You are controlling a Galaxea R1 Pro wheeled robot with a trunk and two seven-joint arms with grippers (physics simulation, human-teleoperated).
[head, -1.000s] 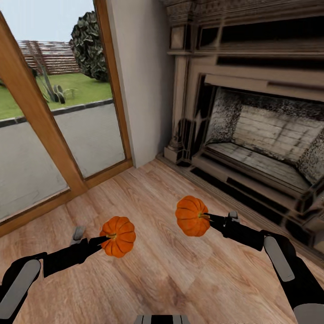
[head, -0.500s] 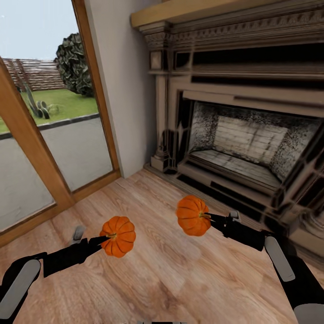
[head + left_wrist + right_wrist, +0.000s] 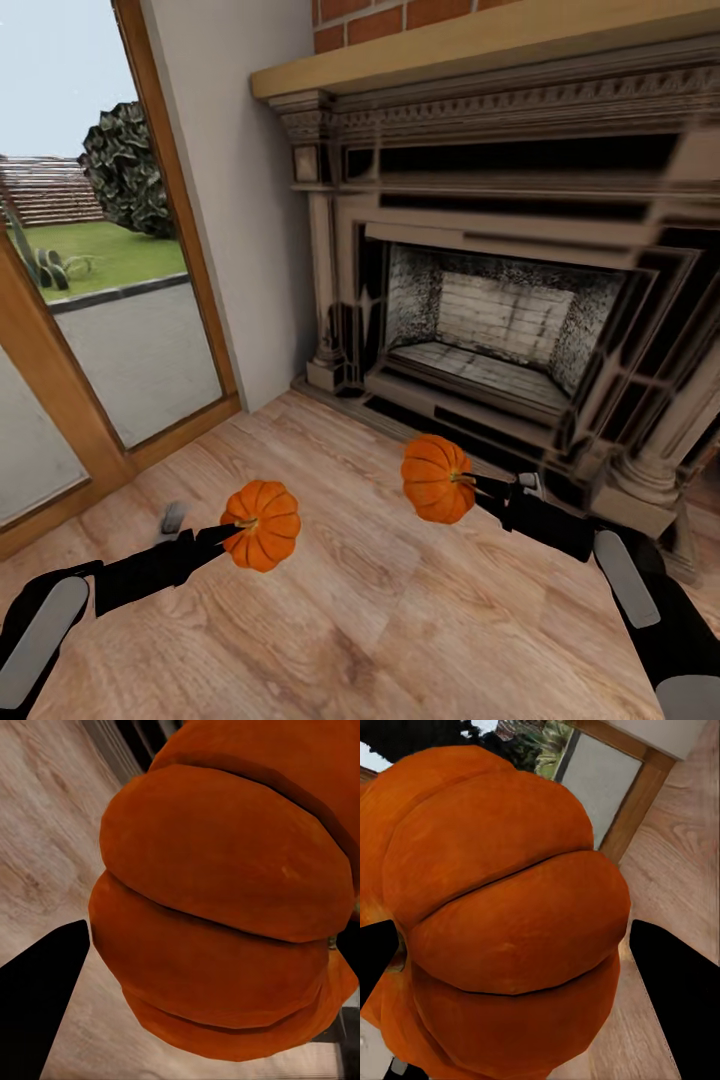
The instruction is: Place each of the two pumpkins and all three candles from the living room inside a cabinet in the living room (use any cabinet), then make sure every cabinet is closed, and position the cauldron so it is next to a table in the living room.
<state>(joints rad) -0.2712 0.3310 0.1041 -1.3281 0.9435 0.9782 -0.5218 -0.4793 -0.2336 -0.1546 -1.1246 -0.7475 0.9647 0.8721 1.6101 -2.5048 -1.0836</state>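
Nearest, over the wooden floor, left claw clamped at the stem of one pumpkin and right claw clamped the same way on the other pumpkin, both fruits carried clear of the boards and well apart from each other, probably so neither knocks the other or drags during travel. Farther off, an ornate carved fireplace ahead and a tall window to the left. Judged as transit toward a cabinet, with neither pumpkin stowed yet.
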